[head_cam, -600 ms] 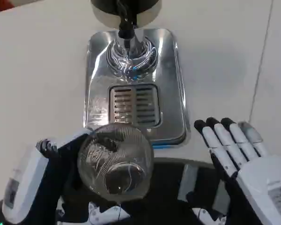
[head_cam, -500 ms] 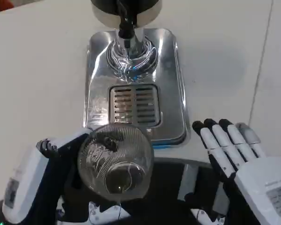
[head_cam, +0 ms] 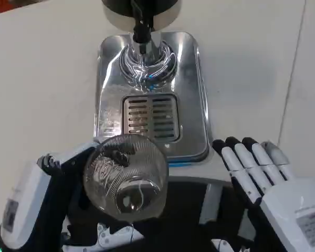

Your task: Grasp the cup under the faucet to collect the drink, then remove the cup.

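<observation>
Clear ribbed glass: the cup [head_cam: 126, 176] sits in the left hand [head_cam: 39, 197], fingers wrapped around its left side, mouth facing up toward the camera. It hangs at the near edge of the steel tray [head_cam: 107, 79], short of the grate [head_cam: 150, 117] and well short of the faucet [head_cam: 142, 31]. I cannot tell whether any liquid is in it; reflections at the bottom are ambiguous.

Right hand [head_cam: 270, 186] lies at the right of the tray's near corner, fingers straight and apart, grasping nothing. It touches neither cup nor tray.

Step in hand, as judged: carry the cup forward over the grate and set its mouth under the spout.

Notes for doing it well:
1. Keep the cup upright during the carry. A tilted mouth would catch the stream on the rim.
2. Travel along the tray's centre line; the grate marks where the spout drains, so centring the cup on or just behind the grate should align it.
3. Keep the rim below the black nozzle. The cup looks tall, so rim contact with the spout is the main risk.
4. Hold firm but do not squeeze harder; ribbed glass gives decent friction, and the grip covers only 1 side as far as visible.
5. The right hand is free and could work the dispenser's lever, if one exists.
</observation>
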### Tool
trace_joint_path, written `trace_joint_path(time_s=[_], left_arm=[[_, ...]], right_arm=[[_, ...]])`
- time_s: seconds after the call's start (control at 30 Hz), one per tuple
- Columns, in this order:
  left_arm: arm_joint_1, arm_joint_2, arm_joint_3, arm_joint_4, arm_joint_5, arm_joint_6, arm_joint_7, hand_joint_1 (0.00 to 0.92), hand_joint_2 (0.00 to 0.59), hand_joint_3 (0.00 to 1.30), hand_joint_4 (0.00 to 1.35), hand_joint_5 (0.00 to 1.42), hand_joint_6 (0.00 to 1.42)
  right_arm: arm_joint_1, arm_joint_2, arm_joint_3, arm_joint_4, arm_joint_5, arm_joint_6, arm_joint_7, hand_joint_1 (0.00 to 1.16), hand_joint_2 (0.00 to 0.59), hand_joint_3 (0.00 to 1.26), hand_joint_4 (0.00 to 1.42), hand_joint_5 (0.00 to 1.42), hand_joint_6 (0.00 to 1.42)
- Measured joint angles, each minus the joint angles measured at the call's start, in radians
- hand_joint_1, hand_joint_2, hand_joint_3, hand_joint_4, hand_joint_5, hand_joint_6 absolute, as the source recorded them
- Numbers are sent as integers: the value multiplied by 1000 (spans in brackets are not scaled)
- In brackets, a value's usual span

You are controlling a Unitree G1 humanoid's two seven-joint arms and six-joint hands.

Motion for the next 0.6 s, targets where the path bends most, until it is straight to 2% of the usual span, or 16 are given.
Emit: trace_joint_path(time_s=[0.13,0.37,0.53,0.6], left_arm=[[-19,-16,0,3,-3,31,-11,752,74,1164,1169,1299,1424],[-123,-53,-2,44,7,93,-11,752,74,1164,1155,1299,1424],[-230,-67,-15,126,21,130,-3,752,74,1164,1155,1299,1424],[-284,-75,-18,198,25,175,1,752,74,1164,1155,1299,1424]], right_arm=[[12,7,-11,0,3,12,-1,418,432,0,0,0,0],[40,22,-22,0,1,18,-22,422,436,0,0,0,0],[43,35,-24,-1,1,24,-27,424,437,0,0,0,0],[43,37,-21,-3,-2,24,-27,425,436,0,0,0,0]])
